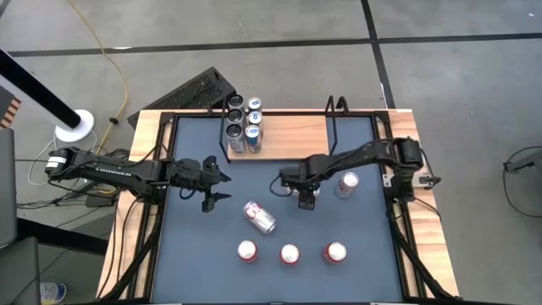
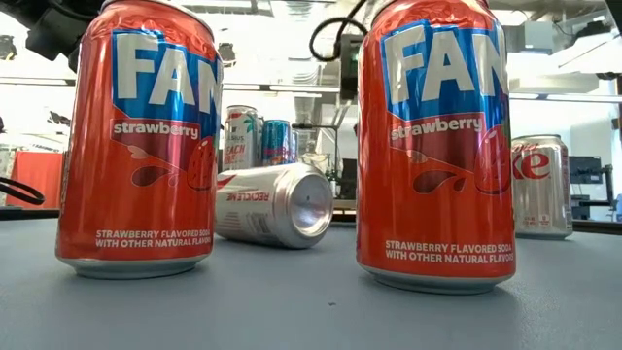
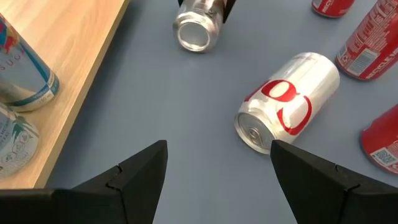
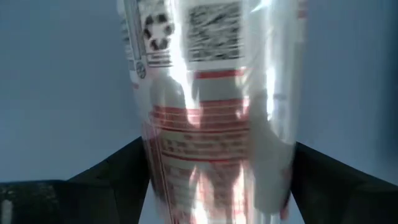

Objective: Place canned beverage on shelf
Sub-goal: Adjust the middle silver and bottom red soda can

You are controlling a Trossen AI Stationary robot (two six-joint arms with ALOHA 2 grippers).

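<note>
Between the right gripper's (image 4: 214, 168) widely spread fingers (image 4: 109, 171), a silver can (image 4: 211, 106); left gripper's (image 3: 217, 174) fingers parted, empty.

Two dark jointed arms trailing black cables, each claw with wedge-shaped black fingers (image 3: 137, 180).

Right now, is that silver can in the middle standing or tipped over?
Tipped over: the silver can lies on its side, its end facing sideways.

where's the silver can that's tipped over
In the high view the tipped silver can lies on its side mid-table, just ahead of the row of three red cans, between the left gripper and right gripper.
</note>
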